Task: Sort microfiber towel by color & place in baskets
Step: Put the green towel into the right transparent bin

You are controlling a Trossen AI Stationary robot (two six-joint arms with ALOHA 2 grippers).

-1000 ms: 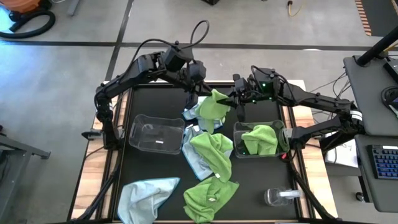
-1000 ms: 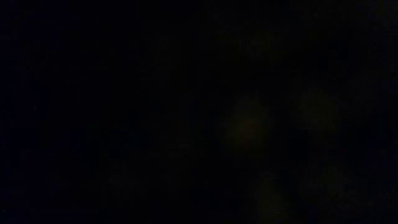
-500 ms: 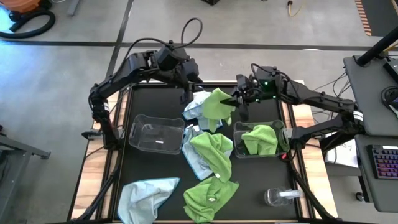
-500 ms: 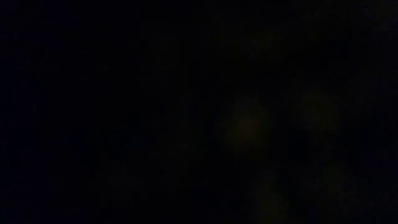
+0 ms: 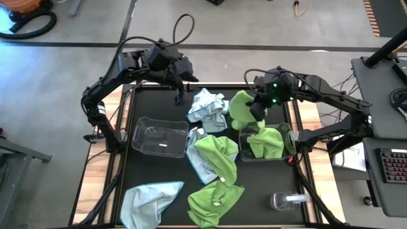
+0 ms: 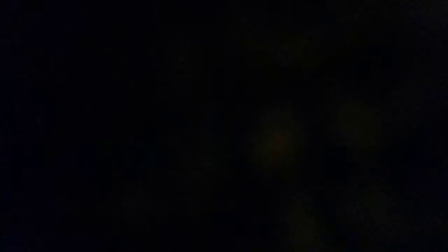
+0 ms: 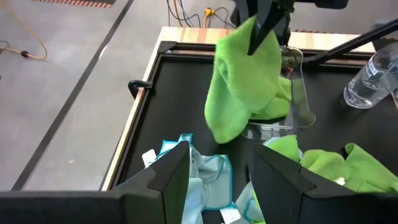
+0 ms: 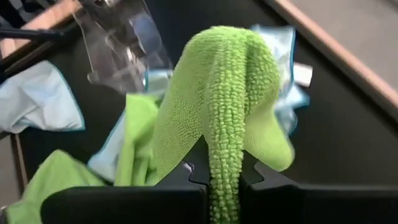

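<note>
My right gripper [image 5: 255,112] is shut on a lime green microfiber towel [image 5: 240,107], held above the far left corner of the right basket [image 5: 285,151]. That basket holds another green towel [image 5: 266,141]. My left gripper [image 7: 217,180] stands open above the table's far left part, with nothing between its fingers. Just below and ahead of it a pale blue towel [image 5: 207,108] lies crumpled on the table. The left basket [image 5: 159,137] stands empty. The low view is dark. My right gripper pinches a bunched fold of the green towel [image 8: 222,155] between its two fingers, which slant downward. The rest of the cloth [image 7: 242,93] hangs slack below the fingers. It is lifted clear of the table, at the right basket's far left corner.
A green towel [image 5: 217,156] lies over a pale blue one [image 5: 196,164] at mid-table. Another green towel [image 5: 213,198] and a pale blue one [image 5: 150,197] lie near the front edge. A clear round container [image 5: 283,201] lies at the near right.
My right gripper has carried the green towel toward the table's right edge, to above the right basket's far left corner, tipping downward and rolling as it went. My left gripper has drawn back toward the table's far left. The pale blue towel has stayed on the table.
</note>
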